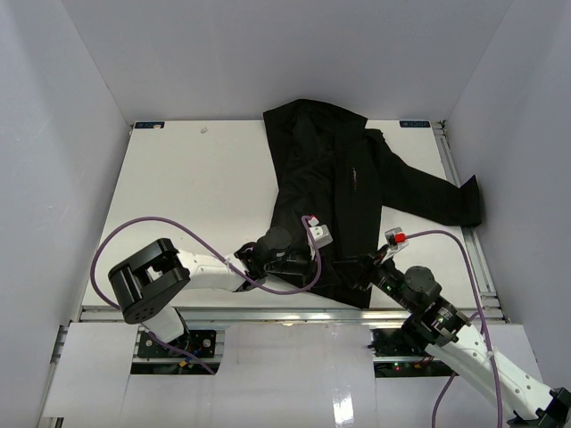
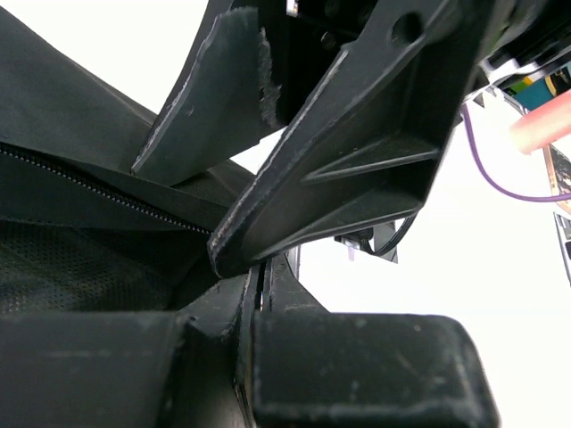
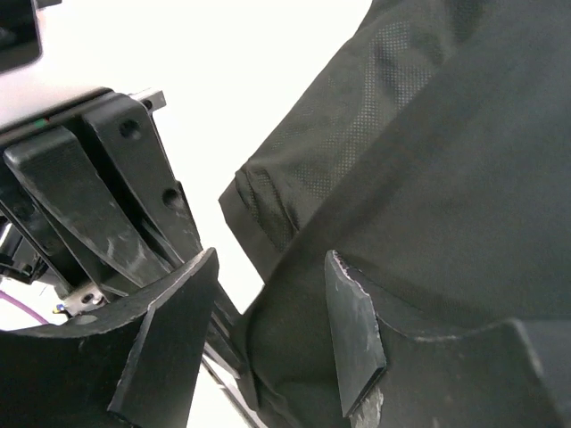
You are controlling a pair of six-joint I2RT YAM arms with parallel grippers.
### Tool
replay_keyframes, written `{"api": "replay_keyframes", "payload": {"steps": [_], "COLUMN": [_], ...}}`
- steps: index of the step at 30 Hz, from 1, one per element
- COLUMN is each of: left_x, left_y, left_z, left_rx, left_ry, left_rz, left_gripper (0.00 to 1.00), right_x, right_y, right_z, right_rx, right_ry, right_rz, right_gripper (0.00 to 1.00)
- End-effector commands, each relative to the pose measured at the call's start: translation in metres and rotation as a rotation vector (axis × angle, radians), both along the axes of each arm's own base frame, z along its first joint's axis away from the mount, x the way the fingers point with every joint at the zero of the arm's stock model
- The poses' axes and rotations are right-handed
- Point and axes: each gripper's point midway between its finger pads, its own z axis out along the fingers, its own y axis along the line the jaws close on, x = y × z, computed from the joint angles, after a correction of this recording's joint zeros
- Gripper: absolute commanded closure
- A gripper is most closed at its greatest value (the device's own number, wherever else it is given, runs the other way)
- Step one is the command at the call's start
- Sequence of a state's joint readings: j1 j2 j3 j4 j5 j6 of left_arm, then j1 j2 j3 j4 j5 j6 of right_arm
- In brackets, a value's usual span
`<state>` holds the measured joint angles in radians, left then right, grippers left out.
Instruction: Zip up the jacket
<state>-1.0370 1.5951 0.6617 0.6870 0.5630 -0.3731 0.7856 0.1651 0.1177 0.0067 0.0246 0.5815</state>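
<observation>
Left jaws: drawn almost together, only a hairline slit between them. They appear to pinch the bottom front edge of the large black, slightly shiny fabric jacket, right where the dark toothed zipper track runs in. Likely purpose: anchor the hem so the track can be pulled taut.

Right jaws: well apart, straddling a fold of the same hem but clamping nothing. Fabric lies loose between the two pads. Both sets meet at the garment's near edge, just beside each other.

Jacket lies spread on the flat white counter, toward its far right part. Hem faces the arms, and one long sleeve is thrown out to the right. Slider not found in any view; whether the front is joined higher up I cannot tell.

Left arm reaches in low from the left, right arm from the near right.

Judgement: set-up step, zipping not yet begun. One side is secured, the other free to find the slider or the opposite edge.

Risk: thin, slippery cloth sliding out of the pinch.
</observation>
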Motion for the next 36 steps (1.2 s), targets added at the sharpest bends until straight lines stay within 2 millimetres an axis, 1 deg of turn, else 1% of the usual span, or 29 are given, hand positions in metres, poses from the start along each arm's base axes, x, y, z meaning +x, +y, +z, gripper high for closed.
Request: {"api": "replay_keyframes", "payload": {"steps": [1,3,4,5,7,8,9,11,14,17,22,26,29,31,36], "left_x": [-0.005,-0.004,-0.003,-0.002,0.000,0.003,0.006,0.010,0.017,0.020,0.020,0.017,0.016,0.014,0.013], "left_y": [0.002,0.003,0.004,0.005,0.007,0.008,0.009,0.011,0.014,0.017,0.016,0.016,0.015,0.015,0.018], "left_z": [0.031,0.034,0.034,0.035,0.033,0.034,0.034,0.034,0.041,0.051,0.056,0.058,0.058,0.058,0.060], "left_rx": [-0.094,-0.100,-0.101,-0.101,-0.096,-0.098,-0.100,-0.104,-0.127,-0.157,-0.162,-0.173,-0.178,-0.179,-0.192], "left_ry": [-0.033,-0.038,-0.041,-0.044,-0.041,-0.039,-0.032,-0.021,0.009,0.011,0.001,0.009,0.014,0.019,0.013], "left_rz": [-0.021,-0.012,-0.007,-0.001,0.017,0.029,0.044,0.059,0.074,0.078,0.065,0.051,0.044,0.032,0.040], "left_gripper": [1.00,1.00,1.00,1.00,1.00,1.00,1.00,1.00,1.00,1.00,1.00,1.00,1.00,1.00,1.00], "right_x": [-0.012,-0.019,-0.021,-0.022,-0.022,-0.022,-0.023,-0.025,-0.030,-0.026,-0.027,-0.026,-0.026,-0.025,-0.029], "right_y": [0.005,0.005,0.004,0.002,-0.004,-0.006,-0.006,-0.004,0.004,0.000,-0.003,0.003,0.009,0.012,0.016], "right_z": [0.004,0.025,0.032,0.038,0.044,0.043,0.037,0.035,0.022,0.012,0.014,0.006,0.007,0.013,0.014], "right_rx": [0.056,0.139,0.158,0.178,0.179,0.161,0.135,0.123,0.097,0.062,0.043,0.000,0.005,0.025,0.037], "right_ry": [-0.021,-0.101,-0.122,-0.143,-0.153,-0.139,-0.117,-0.090,-0.048,-0.027,-0.062,-0.052,-0.065,-0.090,-0.095], "right_rz": [0.064,0.096,0.095,0.095,0.071,0.066,0.065,0.081,0.134,0.101,0.102,0.133,0.158,0.169,0.200], "right_gripper": [0.42,0.42,0.42,0.42,0.41,0.41,0.41,0.42,0.43,0.43,0.43,0.46,0.49,0.54,0.62]}}
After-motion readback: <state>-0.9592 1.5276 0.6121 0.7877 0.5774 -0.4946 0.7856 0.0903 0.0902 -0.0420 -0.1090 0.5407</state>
